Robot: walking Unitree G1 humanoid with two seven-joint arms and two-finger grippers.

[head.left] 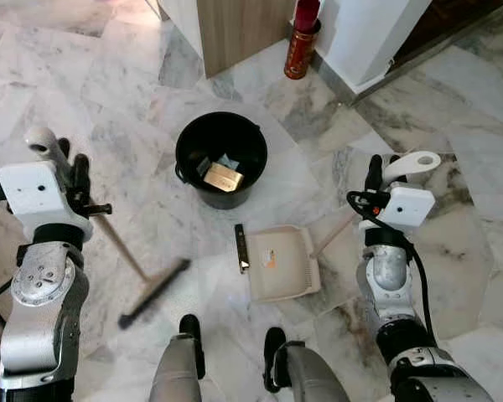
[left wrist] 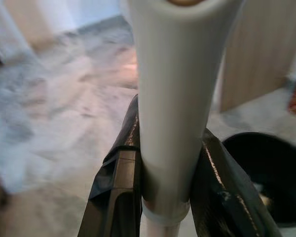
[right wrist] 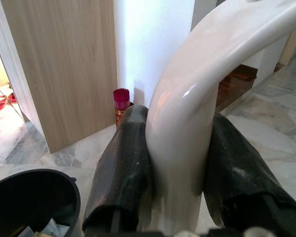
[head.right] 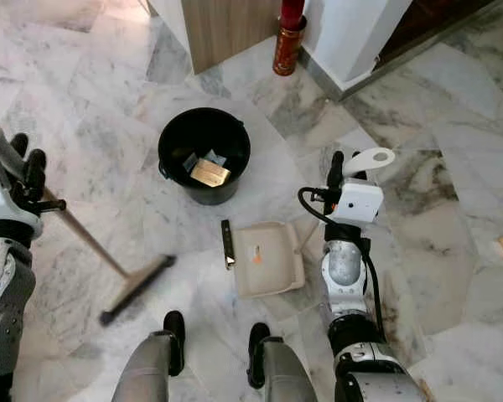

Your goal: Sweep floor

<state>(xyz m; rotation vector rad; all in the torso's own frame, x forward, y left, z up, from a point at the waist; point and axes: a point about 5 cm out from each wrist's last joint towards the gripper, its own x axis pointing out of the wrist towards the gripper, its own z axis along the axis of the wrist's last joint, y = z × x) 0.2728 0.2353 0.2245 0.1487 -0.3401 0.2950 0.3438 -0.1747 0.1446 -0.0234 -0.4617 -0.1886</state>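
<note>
My left gripper (head.left: 70, 172) is shut on the pale top of a broom handle (left wrist: 172, 98); the stick slants down to a dark, blurred broom head (head.left: 154, 292) on the marble floor in front of my feet. My right gripper (head.left: 379, 172) is shut on the white curved handle (right wrist: 187, 113) of a beige dustpan (head.left: 278, 263), which rests flat on the floor with its lip toward the broom. A black bucket (head.left: 221, 157) stands just beyond the dustpan, holding paper scraps and a tan block (head.left: 222, 177).
A red cylinder (head.left: 302, 46) stands by a wooden cabinet panel (head.left: 239, 29) and a white wall corner (head.left: 365, 38) at the back. My two feet (head.left: 226, 339) show at the bottom. Open marble floor lies left and right.
</note>
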